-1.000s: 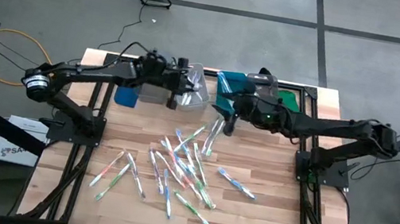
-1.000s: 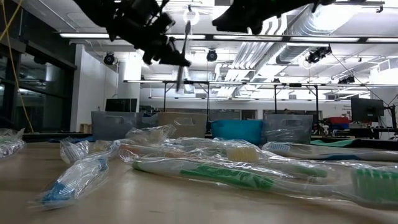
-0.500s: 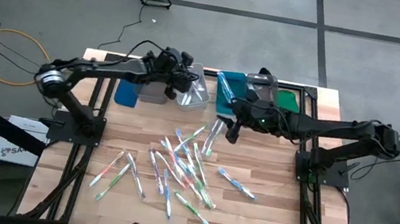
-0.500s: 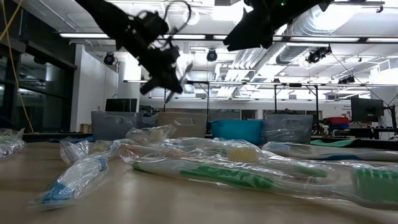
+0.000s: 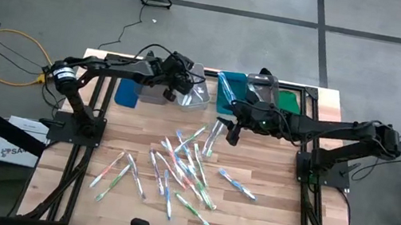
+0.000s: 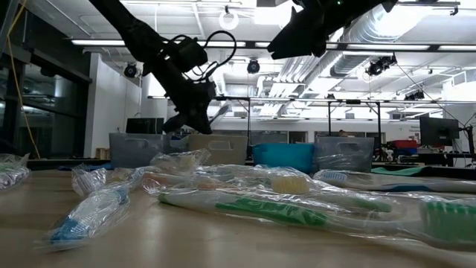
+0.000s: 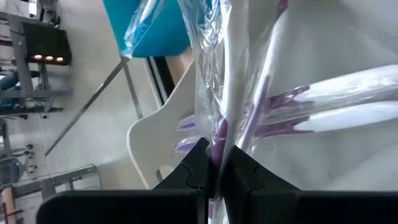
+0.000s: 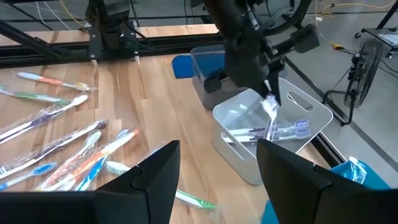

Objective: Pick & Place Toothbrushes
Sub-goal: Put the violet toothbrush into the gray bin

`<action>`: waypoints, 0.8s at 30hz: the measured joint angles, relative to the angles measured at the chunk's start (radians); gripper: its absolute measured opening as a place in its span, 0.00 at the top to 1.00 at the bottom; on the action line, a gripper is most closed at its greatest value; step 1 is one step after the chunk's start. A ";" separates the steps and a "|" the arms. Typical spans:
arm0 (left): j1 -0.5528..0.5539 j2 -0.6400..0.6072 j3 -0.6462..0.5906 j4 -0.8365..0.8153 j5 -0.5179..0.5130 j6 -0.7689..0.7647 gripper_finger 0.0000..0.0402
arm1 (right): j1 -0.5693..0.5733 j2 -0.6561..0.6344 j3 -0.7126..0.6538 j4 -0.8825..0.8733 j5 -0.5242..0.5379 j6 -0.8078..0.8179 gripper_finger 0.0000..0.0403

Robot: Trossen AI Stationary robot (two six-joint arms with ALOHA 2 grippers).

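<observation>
Several wrapped toothbrushes [image 5: 188, 163] lie scattered on the wooden table, and they fill the foreground of the low view [image 6: 282, 208]. My left gripper [image 5: 185, 86] hangs over the clear bin [image 5: 197, 94] at the far edge, shut on a purple-accented wrapped toothbrush [image 8: 270, 115]. Other purple toothbrushes [image 8: 283, 132] lie in that bin. My right gripper [image 5: 232, 134] is open and hovers above the far end of the pile, touching nothing. My left gripper [image 7: 216, 163] pinches the wrapped toothbrush by its purple-marked handle [image 7: 219, 134] between both fingers. The fingers come from above, pointing down. The brush hangs below them into the clear bin [image 8: 249, 112]; whether its lower end rests on anything I cannot tell.
A row of bins stands along the far edge: a grey bin [image 5: 154, 89] beside a blue lid [image 5: 127, 94], a teal bin [image 5: 228, 89], another clear bin [image 5: 261, 86] and a green lid [image 5: 291, 99]. Bare wood shows at the table's right and near left.
My left gripper has come down over the clear bin, still shut on the toothbrush, and has tipped. The brush, which hung well above the bins, now reaches into the bin. My right gripper has shifted slightly toward the near edge.
</observation>
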 joint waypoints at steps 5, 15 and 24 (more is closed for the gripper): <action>0.001 0.000 0.000 0.010 -0.032 0.009 0.96 | 0.000 0.000 0.000 0.000 0.000 0.000 0.49; 0.000 -0.001 0.000 -0.003 -0.066 0.056 0.96 | 0.000 0.000 0.000 0.000 0.000 0.011 0.49; 0.000 0.002 0.000 -0.013 -0.060 0.105 0.96 | 0.000 0.000 0.000 0.000 0.000 0.019 0.49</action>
